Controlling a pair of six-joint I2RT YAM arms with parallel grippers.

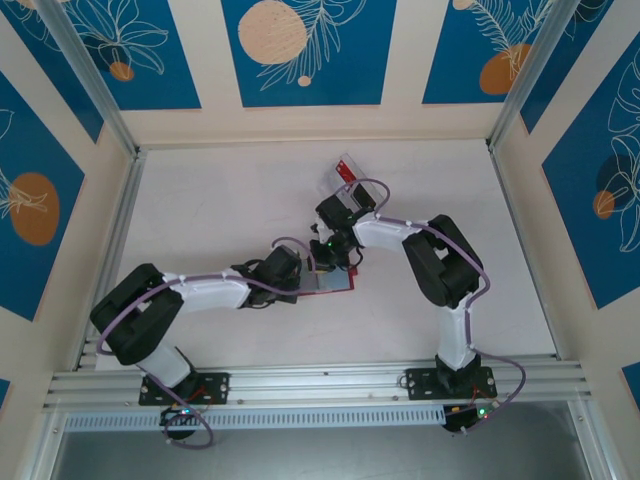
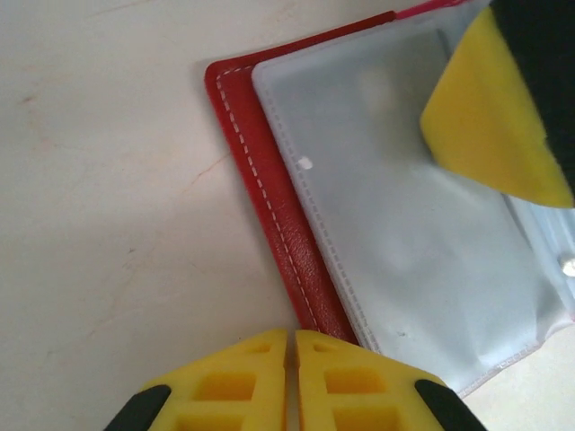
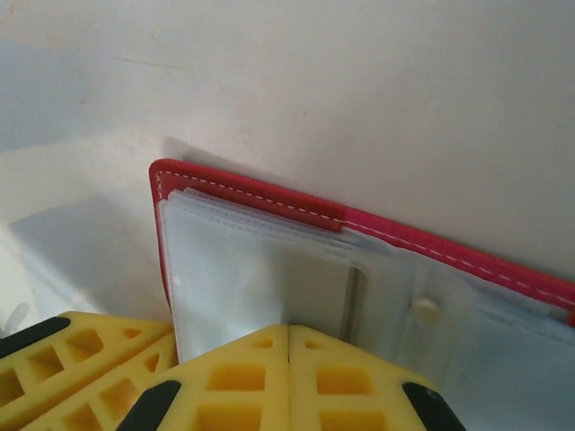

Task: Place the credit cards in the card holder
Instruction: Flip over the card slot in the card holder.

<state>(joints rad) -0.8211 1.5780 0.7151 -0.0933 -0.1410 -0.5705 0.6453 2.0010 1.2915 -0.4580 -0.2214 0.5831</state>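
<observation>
Right gripper (image 3: 288, 332) (closed) rests on card holder (image 3: 260, 192); left gripper (image 2: 289, 338) also closed.

Card holder (image 1: 335, 284) lay on the counter (image 1: 200, 200), just ahead of left fingers (image 2: 243, 382), beneath right fingers (image 3: 247, 377), tray (image 1: 338, 180) well beyond.

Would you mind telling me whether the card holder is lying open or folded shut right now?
Open: the card holder lies spread on the table, its translucent pockets facing up inside the red cover.
</observation>
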